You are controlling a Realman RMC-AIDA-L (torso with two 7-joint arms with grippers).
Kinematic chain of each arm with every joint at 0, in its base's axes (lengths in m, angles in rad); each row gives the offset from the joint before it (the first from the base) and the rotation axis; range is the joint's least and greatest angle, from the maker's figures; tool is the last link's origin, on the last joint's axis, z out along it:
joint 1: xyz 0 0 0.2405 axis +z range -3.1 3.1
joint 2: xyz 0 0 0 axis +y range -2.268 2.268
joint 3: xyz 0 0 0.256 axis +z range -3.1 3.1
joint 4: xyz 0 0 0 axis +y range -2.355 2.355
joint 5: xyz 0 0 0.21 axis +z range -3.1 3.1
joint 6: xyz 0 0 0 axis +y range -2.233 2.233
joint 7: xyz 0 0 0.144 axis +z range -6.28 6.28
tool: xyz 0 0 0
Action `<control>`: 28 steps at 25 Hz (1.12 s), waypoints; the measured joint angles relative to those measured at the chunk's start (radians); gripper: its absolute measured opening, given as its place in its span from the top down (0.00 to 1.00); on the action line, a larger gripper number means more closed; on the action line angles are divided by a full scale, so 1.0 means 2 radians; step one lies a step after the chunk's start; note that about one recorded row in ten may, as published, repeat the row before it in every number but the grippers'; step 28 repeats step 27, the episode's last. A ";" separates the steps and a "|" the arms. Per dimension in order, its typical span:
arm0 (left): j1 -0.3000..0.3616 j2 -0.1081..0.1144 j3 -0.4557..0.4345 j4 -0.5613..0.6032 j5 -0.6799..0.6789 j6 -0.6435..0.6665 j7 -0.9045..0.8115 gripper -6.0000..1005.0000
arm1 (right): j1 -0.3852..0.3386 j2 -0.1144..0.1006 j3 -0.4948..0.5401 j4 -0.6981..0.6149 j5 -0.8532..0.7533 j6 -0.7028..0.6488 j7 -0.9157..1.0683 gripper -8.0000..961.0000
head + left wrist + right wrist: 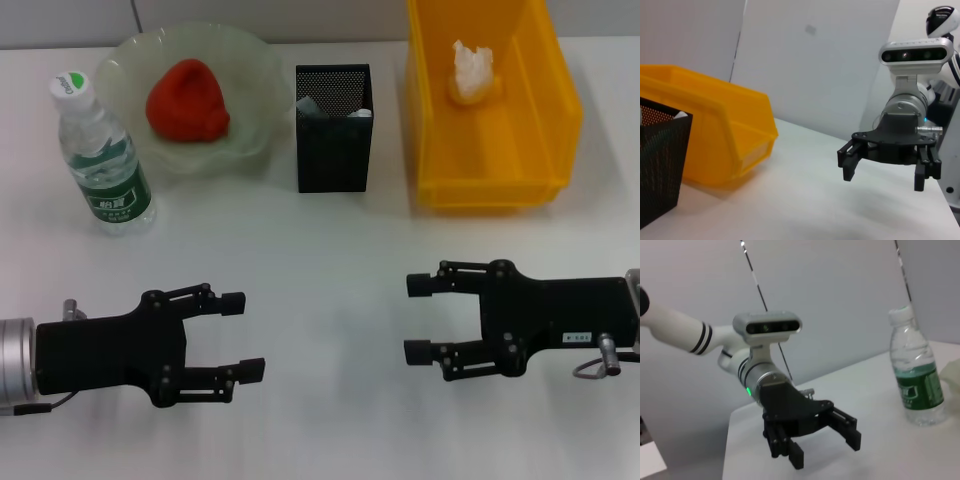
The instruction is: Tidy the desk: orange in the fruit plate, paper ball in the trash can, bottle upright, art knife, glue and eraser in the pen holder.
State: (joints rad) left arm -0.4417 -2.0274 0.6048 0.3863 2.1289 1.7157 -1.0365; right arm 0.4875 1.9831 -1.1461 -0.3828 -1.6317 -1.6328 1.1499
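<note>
The orange [188,100] lies in the pale green fruit plate [245,60] at the back left. The water bottle [100,155] stands upright left of the plate; it also shows in the right wrist view [916,375]. The black mesh pen holder [333,140] stands at the back centre with pale items showing inside it. The white paper ball [472,68] lies in the yellow bin [545,150] at the back right. My left gripper [245,335] is open and empty near the front left. My right gripper [418,318] is open and empty near the front right.
The white table [320,250] stretches between the grippers and the objects at the back. In the left wrist view the yellow bin [735,130] and pen holder [660,160] stand beside each other, with my right gripper [885,170] beyond.
</note>
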 joint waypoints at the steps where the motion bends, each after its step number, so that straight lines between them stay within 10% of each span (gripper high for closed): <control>1: -0.001 0.000 0.000 0.000 0.002 -0.001 0.000 0.16 | 0.000 0.000 0.000 0.000 -0.002 0.000 -0.002 0.15; 28: -0.005 -0.002 0.013 0.020 0.003 0.000 -0.001 0.16 | 0.005 0.003 0.001 -0.001 -0.006 0.003 -0.006 0.15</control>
